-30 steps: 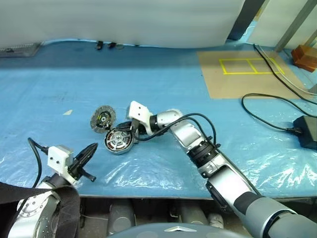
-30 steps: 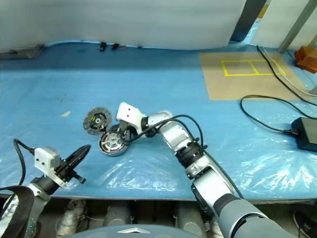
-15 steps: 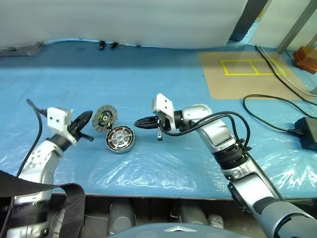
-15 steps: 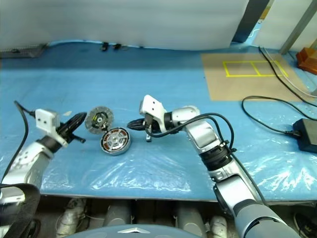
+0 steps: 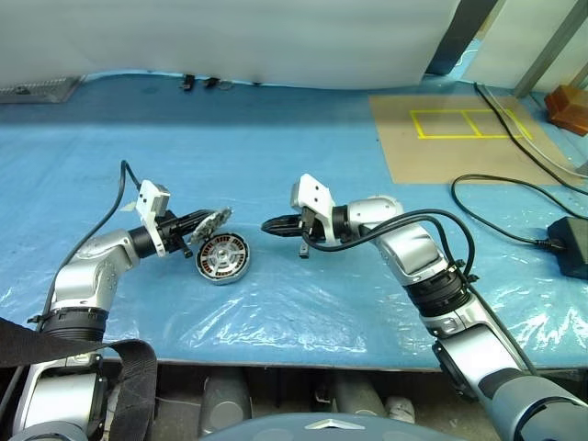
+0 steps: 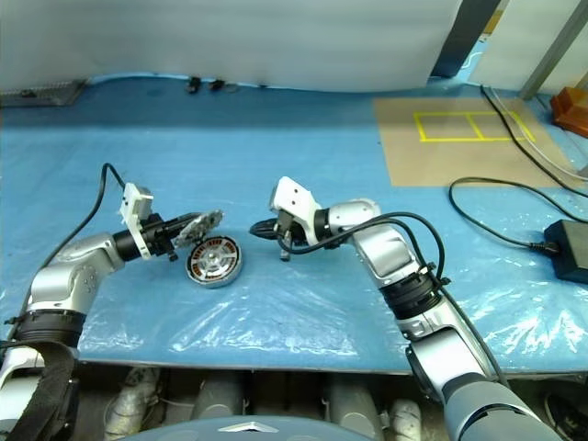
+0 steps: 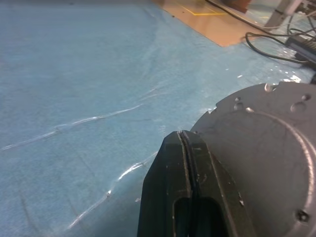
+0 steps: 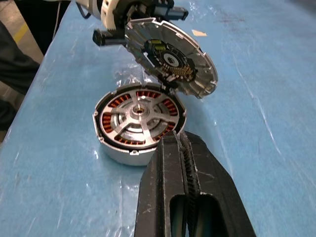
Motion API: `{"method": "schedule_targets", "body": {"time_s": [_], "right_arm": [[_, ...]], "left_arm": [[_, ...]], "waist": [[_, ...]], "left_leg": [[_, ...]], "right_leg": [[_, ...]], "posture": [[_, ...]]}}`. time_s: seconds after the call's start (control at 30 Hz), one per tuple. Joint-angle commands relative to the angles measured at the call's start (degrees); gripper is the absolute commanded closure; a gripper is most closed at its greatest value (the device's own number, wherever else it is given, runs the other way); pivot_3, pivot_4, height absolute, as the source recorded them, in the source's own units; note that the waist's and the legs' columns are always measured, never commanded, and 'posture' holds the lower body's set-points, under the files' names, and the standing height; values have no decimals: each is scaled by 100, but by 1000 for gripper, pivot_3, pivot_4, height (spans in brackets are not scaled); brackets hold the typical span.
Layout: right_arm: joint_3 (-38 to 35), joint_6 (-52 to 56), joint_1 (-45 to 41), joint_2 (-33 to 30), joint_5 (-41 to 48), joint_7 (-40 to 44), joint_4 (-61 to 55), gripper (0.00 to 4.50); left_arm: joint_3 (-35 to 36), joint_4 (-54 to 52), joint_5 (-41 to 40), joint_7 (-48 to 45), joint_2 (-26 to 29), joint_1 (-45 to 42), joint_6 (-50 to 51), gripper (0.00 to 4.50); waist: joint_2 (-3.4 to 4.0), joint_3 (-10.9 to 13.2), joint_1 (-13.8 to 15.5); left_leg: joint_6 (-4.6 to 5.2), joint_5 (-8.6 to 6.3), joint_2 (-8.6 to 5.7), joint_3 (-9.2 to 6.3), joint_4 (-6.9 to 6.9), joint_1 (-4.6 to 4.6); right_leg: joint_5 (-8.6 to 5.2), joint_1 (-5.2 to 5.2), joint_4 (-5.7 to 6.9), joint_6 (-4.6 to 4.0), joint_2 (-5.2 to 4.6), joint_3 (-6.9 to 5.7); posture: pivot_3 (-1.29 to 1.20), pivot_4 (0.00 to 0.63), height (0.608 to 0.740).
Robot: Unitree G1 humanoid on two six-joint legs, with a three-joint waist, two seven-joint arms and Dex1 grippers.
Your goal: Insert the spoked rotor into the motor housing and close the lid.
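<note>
Lid closing in hand
The round grey segmented lid (image 8: 170, 58) is propped tilted by the shut left gripper (image 5: 195, 222), near the desk's front edge, beside the copper-wound round motor housing (image 8: 139, 121) with the silver spoked rotor (image 8: 138, 111) seated; lowering squarely is needed; right gripper (image 5: 272, 223) is shut, empty.

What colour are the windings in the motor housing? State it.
Copper-orange, ringing a silver centre in the motor housing; clearest in the right wrist view.

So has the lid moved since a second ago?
Yes. The lid was leaning on the table up and left of the motor housing; now it is tilted up off the table beside the left gripper, its lower edge over the housing's rim.

Left hand (image 5: 195, 223) fingers pressed together, pointing right; right hand (image 5: 273, 224) likewise, pointing left.
</note>
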Motion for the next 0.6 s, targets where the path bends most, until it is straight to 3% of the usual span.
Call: {"method": "schedule_targets", "body": {"time_s": [0.03,0.4,0.6], "right_arm": [[-350,203,-49,-160,416,204,-368,4471],[-465,-137,-219,20,330,-166,-81,4471],[-418,-105,-342,463,333,-463,98,4471]], "left_arm": [[-169,-64,108,-364,109,14,-102,4500],[-416,-358,923,-316,176,644,-1480,4500],[-53,-715,751,113,-36,945,-1925,4500]], "waist": [[0,0,9],[1,0,-5],[1,0,-12]], "left_leg": [[0,0,0,0,-1,-1],[0,0,3,-1,-1,3],[0,0,3,0,-2,2]], "right_leg": [[0,0,-1,0,0,0],[0,2,-1,0,0,-1],[0,2,-1,0,1,-1]], "posture": [[0,150,740],[0,150,740],[0,150,740]]}}
